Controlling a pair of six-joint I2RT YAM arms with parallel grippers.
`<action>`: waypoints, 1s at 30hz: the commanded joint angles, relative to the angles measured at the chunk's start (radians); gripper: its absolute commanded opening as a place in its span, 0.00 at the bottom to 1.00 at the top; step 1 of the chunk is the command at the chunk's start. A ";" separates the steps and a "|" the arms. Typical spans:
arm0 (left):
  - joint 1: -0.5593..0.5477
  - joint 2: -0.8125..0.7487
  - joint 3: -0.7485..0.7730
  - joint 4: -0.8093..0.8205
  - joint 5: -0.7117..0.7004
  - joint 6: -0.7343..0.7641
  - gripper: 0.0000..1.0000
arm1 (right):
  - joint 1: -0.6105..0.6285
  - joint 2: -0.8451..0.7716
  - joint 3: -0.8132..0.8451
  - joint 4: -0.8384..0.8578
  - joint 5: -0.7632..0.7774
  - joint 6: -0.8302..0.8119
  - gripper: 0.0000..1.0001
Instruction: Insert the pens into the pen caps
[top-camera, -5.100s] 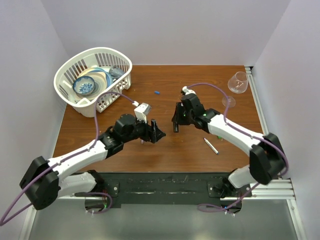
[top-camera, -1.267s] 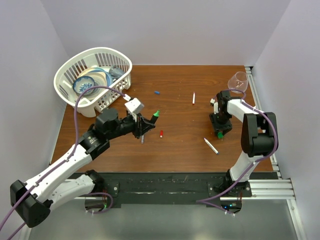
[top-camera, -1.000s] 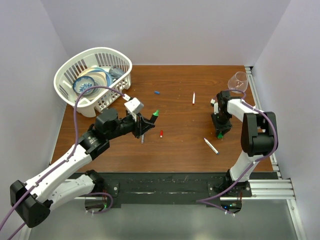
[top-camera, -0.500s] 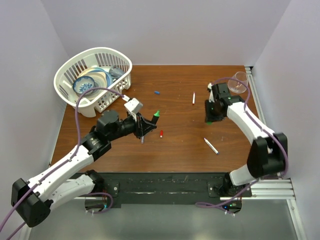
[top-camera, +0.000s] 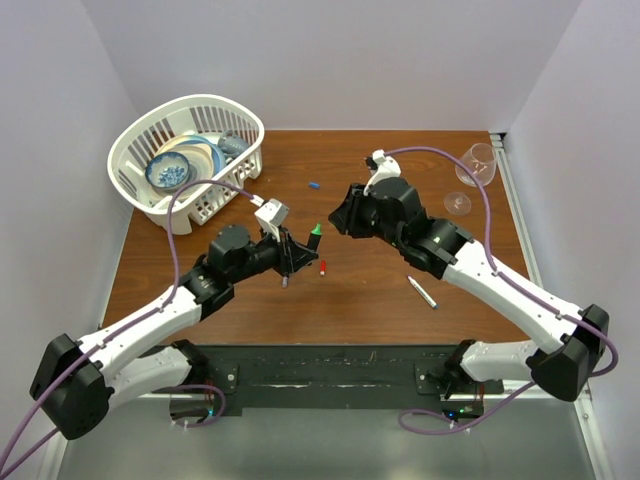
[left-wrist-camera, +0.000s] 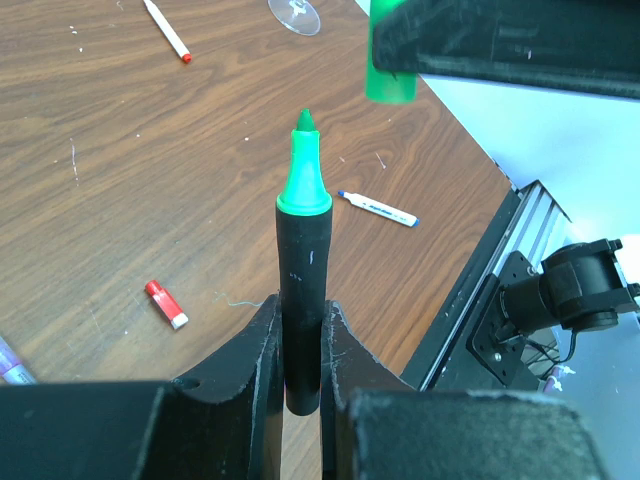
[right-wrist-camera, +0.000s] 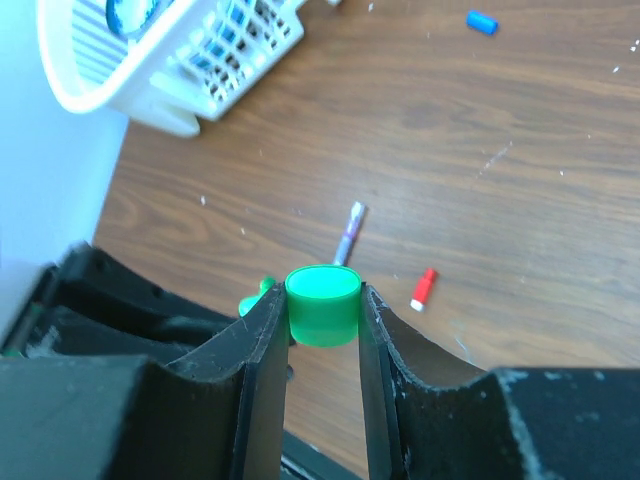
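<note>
left gripper (left-wrist-camera: 302, 318) pinching black marker (left-wrist-camera: 303, 250), green tip up | right gripper (right-wrist-camera: 322, 298) pinching green cap (right-wrist-camera: 322, 312); near tip, apart | table (top-camera: 365, 300): red cap (top-camera: 322, 267), purple pen (right-wrist-camera: 348, 232) just beside left gripper; blue cap (top-camera: 314, 185), grey pen (top-camera: 421, 291) well apart; basket (top-camera: 150, 205) far-left

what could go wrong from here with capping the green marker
1. In the left wrist view the green cap in the right gripper sits off to one side of the green tip. Pushing now could skew the black marker in the left gripper.
2. The cap is pinched only by its sides, so a glancing hit might pop it loose.
</note>
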 joint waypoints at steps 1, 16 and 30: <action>-0.001 0.001 -0.012 0.094 -0.018 -0.024 0.00 | 0.048 0.029 0.064 0.077 0.113 0.062 0.00; 0.000 -0.033 -0.011 0.064 -0.026 -0.009 0.00 | 0.117 0.098 0.110 0.121 0.216 0.021 0.00; 0.000 -0.021 -0.003 0.081 -0.026 -0.021 0.00 | 0.127 0.104 0.096 0.127 0.201 0.015 0.00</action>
